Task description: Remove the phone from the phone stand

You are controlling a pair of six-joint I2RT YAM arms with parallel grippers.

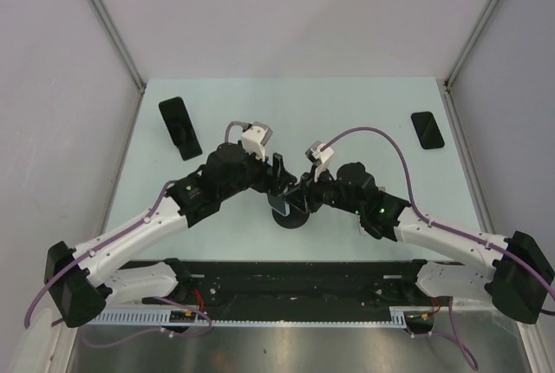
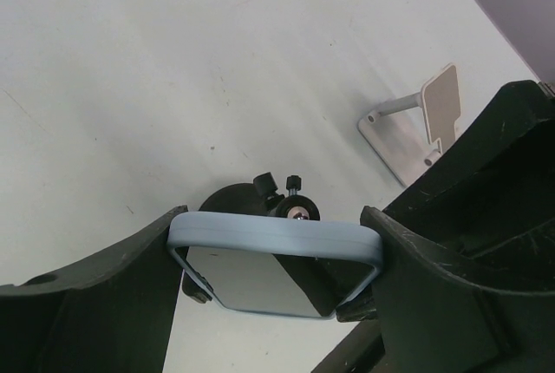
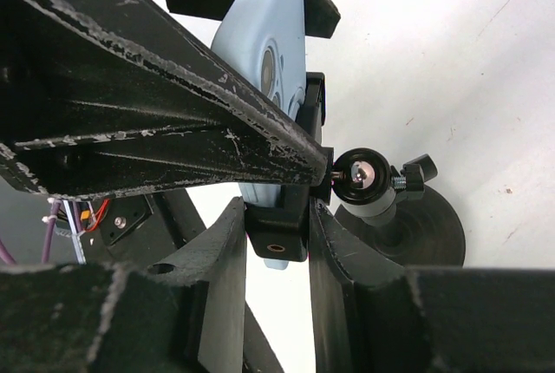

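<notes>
Squeezing the phone (image 2: 276,241) by both side edges with the left fingers (image 2: 95,304) (likely hard, slick, easy to crack), gripped the phone stand (image 3: 429,221) with the right fingers (image 3: 212,291).

Pale table (image 1: 347,108), left black phone (image 1: 179,127) stand, right black phone (image 1: 427,129), round stand base (image 1: 292,220) central

There are two phones. One blue phone (image 1: 280,203) is in the middle of the surface (image 1: 347,104). One black phone (image 1: 179,127) stand lies at 10 o'clock. One black phone (image 1: 427,129) lies at 2 o'clock.

There are three stands: one black stand (image 1: 293,219) with a round foot, one small white stand (image 2: 408,130) and another black stand at the left.

There are two hands: one left hand (image 2: 276,238) and one right hand (image 3: 277,243).
</notes>
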